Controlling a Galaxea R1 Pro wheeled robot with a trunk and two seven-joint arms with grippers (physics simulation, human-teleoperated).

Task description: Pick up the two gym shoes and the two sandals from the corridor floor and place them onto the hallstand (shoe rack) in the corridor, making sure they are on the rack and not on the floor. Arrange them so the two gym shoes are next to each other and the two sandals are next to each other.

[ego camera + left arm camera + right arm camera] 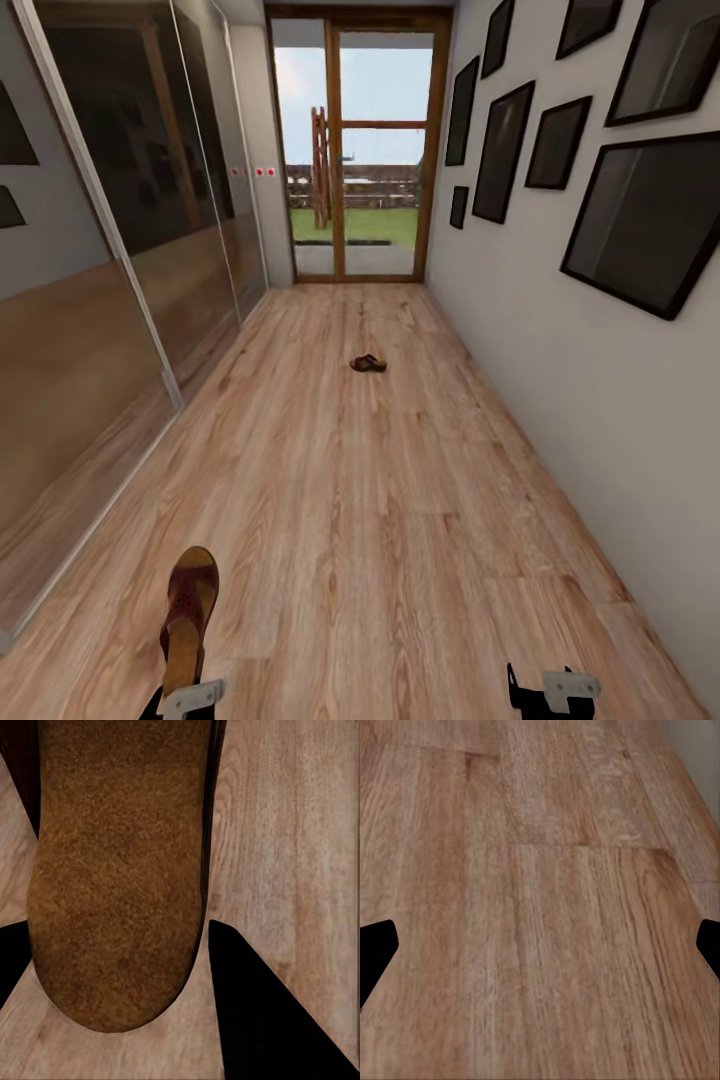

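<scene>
A dark brown sandal (190, 610) with a tan insole juts forward from my left gripper (185, 695), which is shut on its heel end at the head view's lower left. In the left wrist view its brown sole (120, 885) sits between the black fingers (262, 1012), above the corridor floor (300, 832). The second sandal (368, 363) lies on the planks far ahead, mid-corridor. My right gripper (550, 690) hangs open at the lower right, with bare wood floor (540, 870) between its spread fingers. The gym shoes and the hallstand are out of view.
Mirrored sliding doors (100, 250) line the left side. A white wall with several dark picture frames (640, 220) runs along the right. A wooden-framed glass door (360, 150) closes the corridor's far end. Wood floor (380, 500) stretches between me and the far sandal.
</scene>
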